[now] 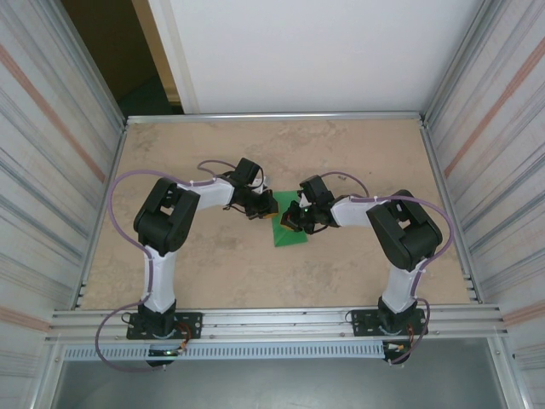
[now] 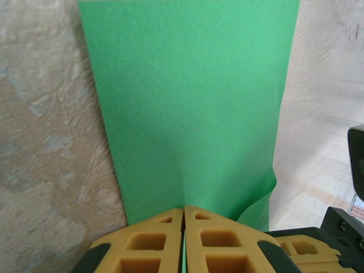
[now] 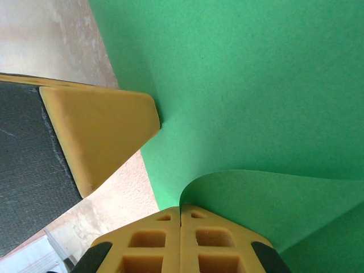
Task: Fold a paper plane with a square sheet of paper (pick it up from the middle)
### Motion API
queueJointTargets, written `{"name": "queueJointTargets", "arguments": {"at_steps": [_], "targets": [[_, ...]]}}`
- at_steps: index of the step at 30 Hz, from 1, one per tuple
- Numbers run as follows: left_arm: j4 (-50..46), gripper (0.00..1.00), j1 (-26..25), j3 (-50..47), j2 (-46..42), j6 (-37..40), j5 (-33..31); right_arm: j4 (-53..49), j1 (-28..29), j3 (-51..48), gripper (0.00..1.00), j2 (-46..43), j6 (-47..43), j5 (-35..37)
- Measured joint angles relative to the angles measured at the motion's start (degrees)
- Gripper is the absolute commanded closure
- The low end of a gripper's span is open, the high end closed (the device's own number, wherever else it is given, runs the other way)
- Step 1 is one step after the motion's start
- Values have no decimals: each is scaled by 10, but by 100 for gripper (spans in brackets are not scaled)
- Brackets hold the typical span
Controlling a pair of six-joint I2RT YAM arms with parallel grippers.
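1. the thin, bright green square sheet of paper [image 1: 288, 226] lies at the middle of the beige mottled desk [image 1: 213, 273], between the two arms. from above it reads as a narrow, partly folded green shape.
2. the left end effector [image 2: 183, 209] is closed. its two yellow fingers meet tip to tip, with a thin line of green between them, pinching one edge of the sheet.
3. in the left wrist view, the sheet extends away from the closed tips as a flat, plain green panel lying on the desk. a small corner curls up at the panel's lower right.
4. the right end effector [image 3: 180, 207] is closed, with its yellow fingers pressed together. a raised flap of the sheet starts at the tips and curves up and over to the right, so the grip is on the paper.
5. in the right wrist view, one yellow pad [image 3: 96, 131] of the left end effector touches the sheet's edge just beside the right end effector's tips.
6. in the top view, both end effectors converge on the sheet from opposite sides, left and right, close together.
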Motion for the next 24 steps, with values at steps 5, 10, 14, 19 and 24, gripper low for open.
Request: {"name": "queueJointTargets", "arguments": {"at_steps": [5, 10, 14, 19, 24], "targets": [[0, 90, 0, 0, 0, 0, 0, 0, 1, 0, 100, 3, 0, 0], [0, 90, 0, 0, 0, 0, 0, 0, 1, 0, 100, 5, 0, 0], [0, 90, 0, 0, 0, 0, 0, 0, 1, 0, 100, 5, 0, 0], [0, 90, 0, 0, 0, 0, 0, 0, 1, 0, 100, 5, 0, 0], [0, 89, 0, 0, 0, 0, 0, -4, 1, 0, 100, 6, 0, 2]]}}
